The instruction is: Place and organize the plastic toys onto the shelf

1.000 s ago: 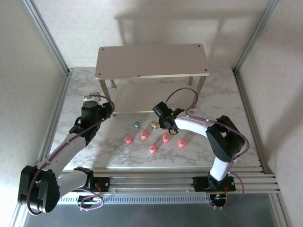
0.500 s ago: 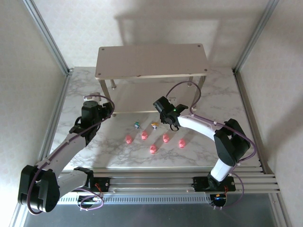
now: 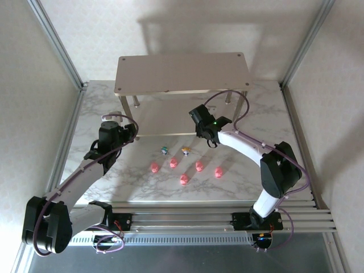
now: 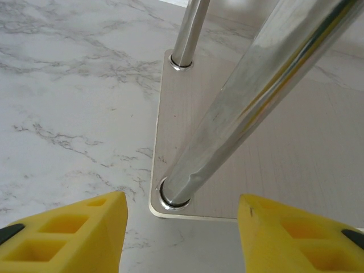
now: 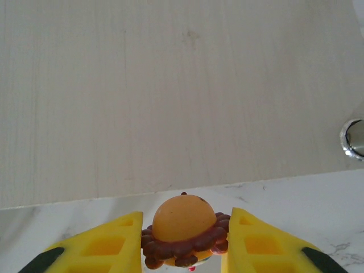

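Observation:
My right gripper (image 5: 183, 239) is shut on a small toy with an orange head and a brown mane (image 5: 183, 227). It holds the toy just above the front edge of the shelf's lower board (image 5: 170, 96). From above, that gripper (image 3: 198, 114) hangs below the shelf's beige top board (image 3: 182, 73). Several pink pig toys (image 3: 183, 180) lie on the marble table. A teal figure (image 3: 164, 150) and a yellowish one (image 3: 185, 151) stand behind them. My left gripper (image 4: 182, 227) is open and empty, facing the shelf's front-left leg (image 4: 250, 96); the top view shows this gripper (image 3: 128, 132) by that corner.
Silver legs stand at the shelf's corners; one leg base (image 5: 354, 139) shows at the right of the lower board. Metal frame posts and white walls close in the marble table (image 3: 114, 182) on both sides. A rail runs along the near edge.
My right gripper has carried the orange-headed toy away from the row of toys, back and slightly right, up to the lower board's front edge. The left arm has stayed put.

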### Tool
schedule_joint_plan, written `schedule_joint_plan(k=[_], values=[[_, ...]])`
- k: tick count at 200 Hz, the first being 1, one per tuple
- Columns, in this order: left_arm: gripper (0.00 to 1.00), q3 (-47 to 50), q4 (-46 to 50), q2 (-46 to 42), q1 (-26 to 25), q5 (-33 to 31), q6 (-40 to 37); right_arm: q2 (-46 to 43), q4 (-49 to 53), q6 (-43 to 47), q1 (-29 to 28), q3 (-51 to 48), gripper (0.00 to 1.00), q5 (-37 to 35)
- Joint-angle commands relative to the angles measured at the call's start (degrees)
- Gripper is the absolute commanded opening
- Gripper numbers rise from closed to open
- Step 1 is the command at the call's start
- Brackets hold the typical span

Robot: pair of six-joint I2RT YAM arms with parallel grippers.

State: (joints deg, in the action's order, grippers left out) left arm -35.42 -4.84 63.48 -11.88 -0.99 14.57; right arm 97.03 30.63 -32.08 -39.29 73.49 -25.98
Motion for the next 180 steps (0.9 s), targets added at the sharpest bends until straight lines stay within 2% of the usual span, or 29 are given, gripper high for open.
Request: schedule_joint_plan(k=[1, 180], values=[[0.53, 0.0, -0.4, 0.1, 0.6, 0.6, -1.1, 1.7, -1.1, 1.3, 1.3, 2.2, 0.27, -1.7], [0.54, -0.4, -0.6, 2.1, 0.8, 1.1, -1.6, 8.2, -5.3, 2.4, 4.2, 4.6, 0.27, -0.7]])
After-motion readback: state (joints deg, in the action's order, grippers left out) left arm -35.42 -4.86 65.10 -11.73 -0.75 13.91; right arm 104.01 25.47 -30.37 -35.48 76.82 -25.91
